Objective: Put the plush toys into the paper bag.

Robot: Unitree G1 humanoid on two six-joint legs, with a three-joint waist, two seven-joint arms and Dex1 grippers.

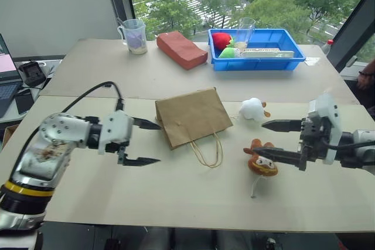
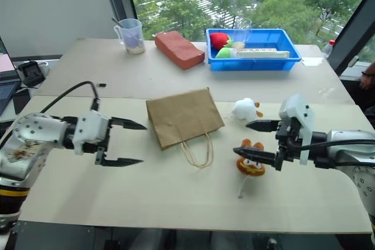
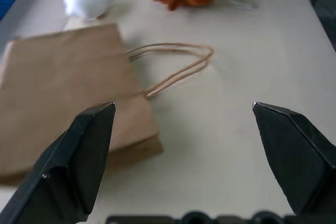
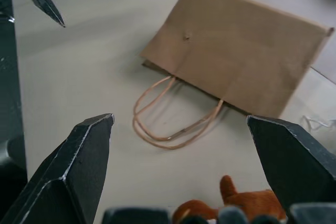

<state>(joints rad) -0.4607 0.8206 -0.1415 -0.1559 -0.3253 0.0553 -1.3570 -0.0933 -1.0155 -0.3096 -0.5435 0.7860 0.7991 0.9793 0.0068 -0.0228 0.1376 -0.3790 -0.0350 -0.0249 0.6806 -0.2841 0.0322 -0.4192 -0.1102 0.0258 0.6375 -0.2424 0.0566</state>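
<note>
My left arm (image 1: 55,139) is silver metal with a yellow-and-black band and a black cable looping over it. Both wrists are white housings. My fingers (image 1: 140,161) are black, tapering to sharp points.

No text, label, brand, number or sign can be read anywhere in these views. The paper bag (image 1: 192,115) lying flat at the middle of the near table is plain brown, with no print on the side that shows. The measuring cup (image 1: 135,36) at the far left carries faint markings on its wall, but they are too small to make out.
</note>
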